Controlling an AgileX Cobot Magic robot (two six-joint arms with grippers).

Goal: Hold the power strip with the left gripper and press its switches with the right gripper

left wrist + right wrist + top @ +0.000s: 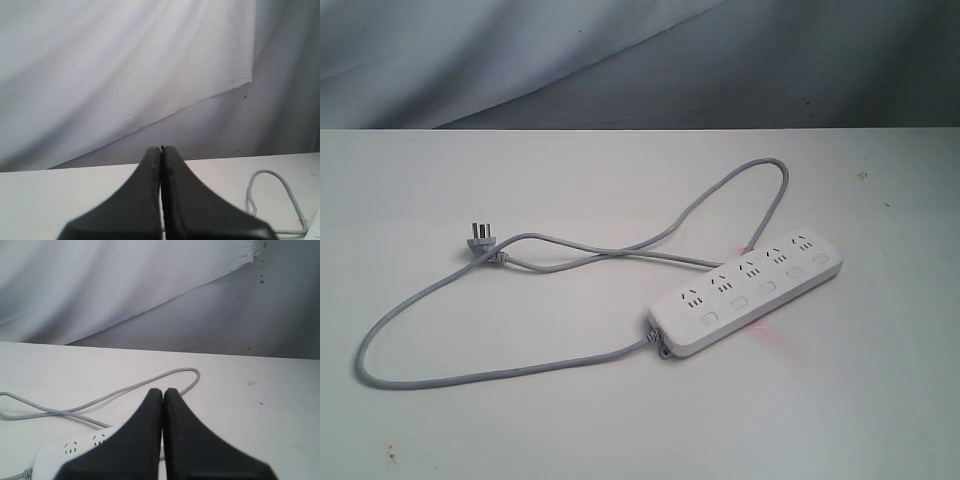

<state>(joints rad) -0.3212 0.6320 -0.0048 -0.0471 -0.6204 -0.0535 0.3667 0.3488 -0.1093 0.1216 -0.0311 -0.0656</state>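
Right wrist view: power strip [65, 452] mostly hidden behind right gripper [162, 392], cropped by frame edge | Left wrist view: grey cable [267, 171] loop cropped at frame edge

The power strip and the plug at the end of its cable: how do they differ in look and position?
The power strip is a long white bar; the plug is small and grey. The power strip carries sockets and switches; the plug carries none. In the exterior view the power strip lies slanted on the right, the plug on the left. Both rest on the white table, joined by one grey cable.
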